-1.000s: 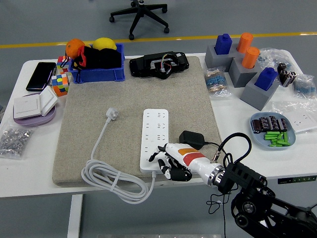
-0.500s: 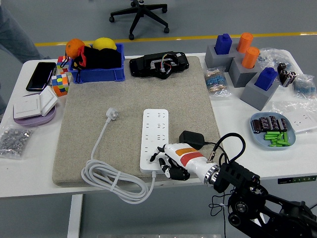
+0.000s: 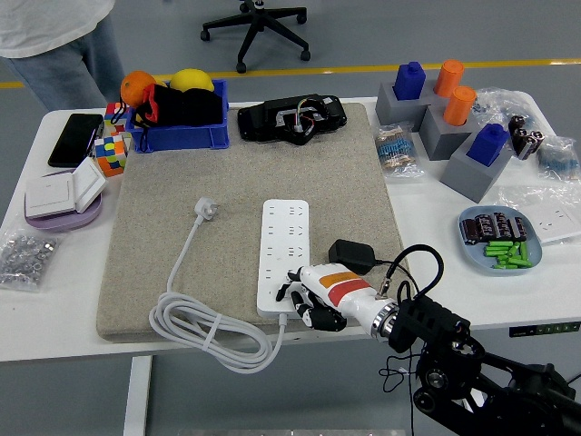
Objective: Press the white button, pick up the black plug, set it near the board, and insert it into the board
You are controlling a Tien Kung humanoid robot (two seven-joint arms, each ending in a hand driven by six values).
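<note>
The white tabletop (image 3: 64,336) carries everything here, and most of its middle is covered by a grey felt mat (image 3: 245,195). A person (image 3: 64,41) stands at the far left corner, only legs and the hem of a light shirt in view.

The right arm (image 3: 472,372) comes in from the lower right corner, black and jointed, ending in the right robot hand (image 3: 309,300), white with an orange and red band. Its dark fingers (image 3: 313,315) are curled downward over the near end of the white power strip (image 3: 283,257), resting on or just above it (contact cannot be made out), and they grasp nothing.

The strip lies lengthwise on the mat, its white cord (image 3: 195,318) coiled at the mat's near left corner and running up to a white plug head (image 3: 207,210). The white button cannot be made out under the hand.

The black plug (image 3: 351,255) sits on the mat just right of the strip, near the robot hand's wrist, its thin black wire (image 3: 422,263) looping back toward the arm.

Farther off stand a blue bin (image 3: 177,136) at the far left, grey blocks holding blue and orange pegs (image 3: 449,113) at the far right, and a small blue dish of green and dark batteries (image 3: 501,239).
</note>
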